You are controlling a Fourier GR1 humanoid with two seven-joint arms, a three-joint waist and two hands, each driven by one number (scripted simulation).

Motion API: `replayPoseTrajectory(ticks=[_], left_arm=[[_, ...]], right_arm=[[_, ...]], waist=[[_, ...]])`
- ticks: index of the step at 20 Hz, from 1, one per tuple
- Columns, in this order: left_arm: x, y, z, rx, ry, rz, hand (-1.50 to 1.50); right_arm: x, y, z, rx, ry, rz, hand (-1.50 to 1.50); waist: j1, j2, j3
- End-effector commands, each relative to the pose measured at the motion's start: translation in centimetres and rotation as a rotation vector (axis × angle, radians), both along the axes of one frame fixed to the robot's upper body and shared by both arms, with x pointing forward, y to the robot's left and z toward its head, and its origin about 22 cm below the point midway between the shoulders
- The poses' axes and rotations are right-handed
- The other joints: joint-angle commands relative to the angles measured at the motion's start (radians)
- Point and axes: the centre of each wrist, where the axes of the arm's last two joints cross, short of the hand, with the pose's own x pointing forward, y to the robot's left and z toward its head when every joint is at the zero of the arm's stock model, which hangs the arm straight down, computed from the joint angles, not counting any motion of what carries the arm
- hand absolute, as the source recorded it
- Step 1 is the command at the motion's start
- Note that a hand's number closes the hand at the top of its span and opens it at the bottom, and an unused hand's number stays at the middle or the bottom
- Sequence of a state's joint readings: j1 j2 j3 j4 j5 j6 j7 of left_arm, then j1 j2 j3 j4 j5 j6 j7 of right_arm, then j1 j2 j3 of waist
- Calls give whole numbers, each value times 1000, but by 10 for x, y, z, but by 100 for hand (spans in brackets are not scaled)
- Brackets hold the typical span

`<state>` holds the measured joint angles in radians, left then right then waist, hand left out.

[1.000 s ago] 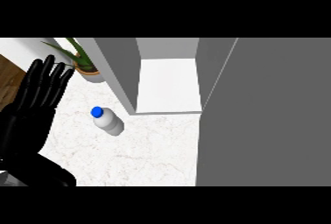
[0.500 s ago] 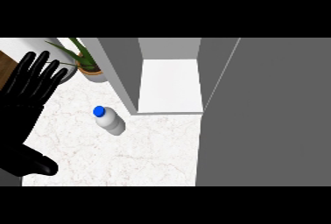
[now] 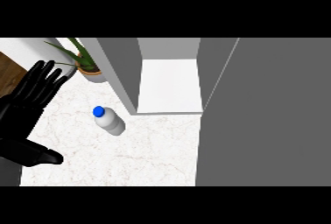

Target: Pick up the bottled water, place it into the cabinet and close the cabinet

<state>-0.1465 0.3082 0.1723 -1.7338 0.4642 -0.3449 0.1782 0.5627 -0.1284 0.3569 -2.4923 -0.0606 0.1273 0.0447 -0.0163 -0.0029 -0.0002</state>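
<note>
Slightly lower than before, the left hand [image 3: 26, 116] rests with fingers straight and relaxed, left of the bottled water [image 3: 108, 121]. That bottle stands on the counter [image 3: 149, 148] before the open cabinet [image 3: 169, 83], near a potted plant [image 3: 87, 65].

Even, bright light falls on the pale tabletop [image 3: 142, 148]; beside the cabinet [image 3: 169, 85] shadows are faint, its white inside glare-free, and edges stay crisp.

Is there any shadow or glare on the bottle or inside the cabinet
Head view: no glare on the bottle, only a faint shadow beside its base; the cabinet floor is evenly bright, its side walls flat grey; the left hand is uniformly black, detail hard to read.
</note>
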Motion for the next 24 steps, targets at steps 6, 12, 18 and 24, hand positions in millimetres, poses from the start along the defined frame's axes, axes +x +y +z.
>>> replayPoseTrajectory(ticks=[6,12,18,24], left_arm=[[7,23,-70,27,125,-9,-150],[33,-10,-99,-9,275,-51,-150],[44,15,-140,-25,294,-1,-150],[30,6,-191,-25,307,-28,-150]], right_arm=[[-32,5,24,6,-44,5,-150],[-40,4,20,-5,-46,31,-150],[-45,11,16,2,-38,39,-150],[-49,3,17,-5,-49,42,-150]], waist=[[-6,1,-1],[-21,1,-1],[-28,4,-2],[-36,8,-4]])
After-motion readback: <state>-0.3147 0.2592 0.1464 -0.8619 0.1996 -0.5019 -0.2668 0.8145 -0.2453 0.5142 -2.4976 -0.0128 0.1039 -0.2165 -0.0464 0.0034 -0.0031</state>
